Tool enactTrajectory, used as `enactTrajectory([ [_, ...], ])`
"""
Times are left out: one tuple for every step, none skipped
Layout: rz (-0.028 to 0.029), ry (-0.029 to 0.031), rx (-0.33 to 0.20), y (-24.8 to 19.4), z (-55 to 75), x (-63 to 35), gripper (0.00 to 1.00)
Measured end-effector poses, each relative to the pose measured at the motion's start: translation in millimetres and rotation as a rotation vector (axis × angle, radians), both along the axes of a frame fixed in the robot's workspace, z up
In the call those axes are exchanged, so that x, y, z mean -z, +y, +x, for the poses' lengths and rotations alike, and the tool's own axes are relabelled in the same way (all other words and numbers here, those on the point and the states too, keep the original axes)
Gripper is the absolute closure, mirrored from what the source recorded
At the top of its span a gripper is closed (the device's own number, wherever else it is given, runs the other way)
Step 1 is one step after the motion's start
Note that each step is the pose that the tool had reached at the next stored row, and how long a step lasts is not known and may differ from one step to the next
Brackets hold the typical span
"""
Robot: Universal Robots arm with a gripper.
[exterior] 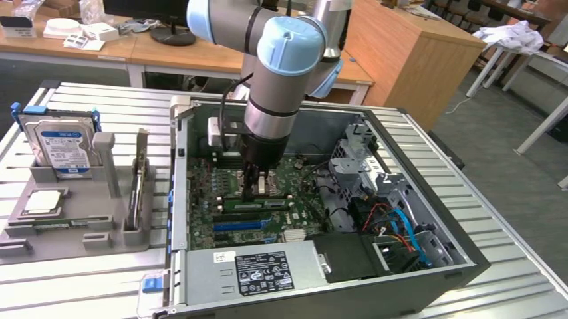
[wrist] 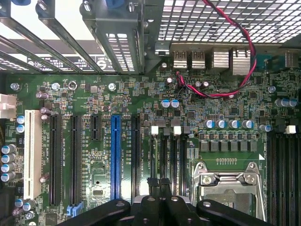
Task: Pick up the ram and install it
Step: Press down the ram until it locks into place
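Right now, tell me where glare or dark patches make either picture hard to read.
Exterior view: soft room light, the slatted metal table shines pale, and the case is dim around the blue and orange cables. Wrist view: the green board is evenly lit and crisp, daylight washes out the gaps behind the vent grille, and the pincer is a dark mass.
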State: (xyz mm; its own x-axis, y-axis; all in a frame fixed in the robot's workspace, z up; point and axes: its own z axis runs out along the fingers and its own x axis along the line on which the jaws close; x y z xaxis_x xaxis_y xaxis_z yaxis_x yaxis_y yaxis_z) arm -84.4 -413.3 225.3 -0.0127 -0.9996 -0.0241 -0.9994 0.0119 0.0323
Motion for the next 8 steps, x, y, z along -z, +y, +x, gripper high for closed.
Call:
enactTrajectory([
  [0.0001,0.0000,0.000,0.0,0.0,0.0,0.89],
  [0.0000,0.0001,0.000,0.0,0.0,0.0,0.89],
  [0.0000,0.0001,0.000,0.0,0.0,0.0,0.89],
  [0.0000,0.0001,0.000,0.0,0.0,0.0,0.89],
  [0.0000,0.0001,0.000,0.0,0.0,0.1,0.89],
  [0.0000,0.0001,0.000,0.0,0.0,0.3,0.89],
  [0.0000,0.0001,0.000,0.0,0.0,0.5,0.89],
  [-0.0001,0.0001,0.000,0.0,0.0,0.6,0.89],
])
